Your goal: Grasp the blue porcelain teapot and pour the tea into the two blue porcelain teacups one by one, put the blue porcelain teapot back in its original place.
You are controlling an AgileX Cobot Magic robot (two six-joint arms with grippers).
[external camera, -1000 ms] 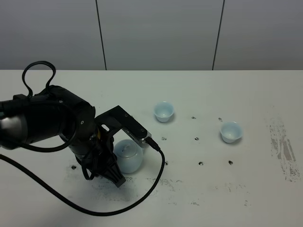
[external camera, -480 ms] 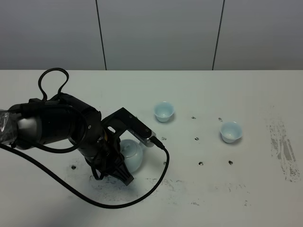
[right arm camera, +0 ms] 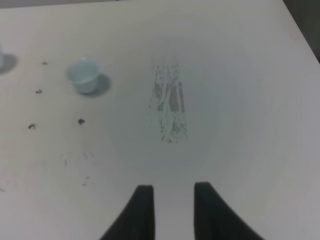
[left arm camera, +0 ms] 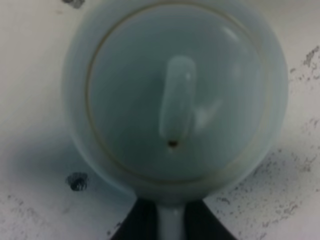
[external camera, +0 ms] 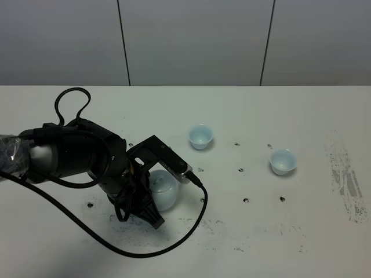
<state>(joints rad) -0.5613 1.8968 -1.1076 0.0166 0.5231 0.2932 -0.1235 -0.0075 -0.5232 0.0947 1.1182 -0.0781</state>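
Counter (external camera: 261, 110), white and scuffed, carries everything. My left arm (external camera: 69, 153) bends low over the blue porcelain teapot (external camera: 162, 188), which stands on the left part of the counter. My left jaws are clamped on its handle (left arm camera: 171, 225). My right jaws stand apart above bare counter. The near teacup (external camera: 200, 136) and the far teacup (external camera: 283, 161) stand upright to the right of the teapot, well apart.

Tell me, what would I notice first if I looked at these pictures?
First, the big black arm curled over the pale blue teapot at the front left of the table. Next, two little cups sit apart to its right, one near the middle and one farther right. In the left wrist view, the teapot's round lid fills the upper middle of the picture.
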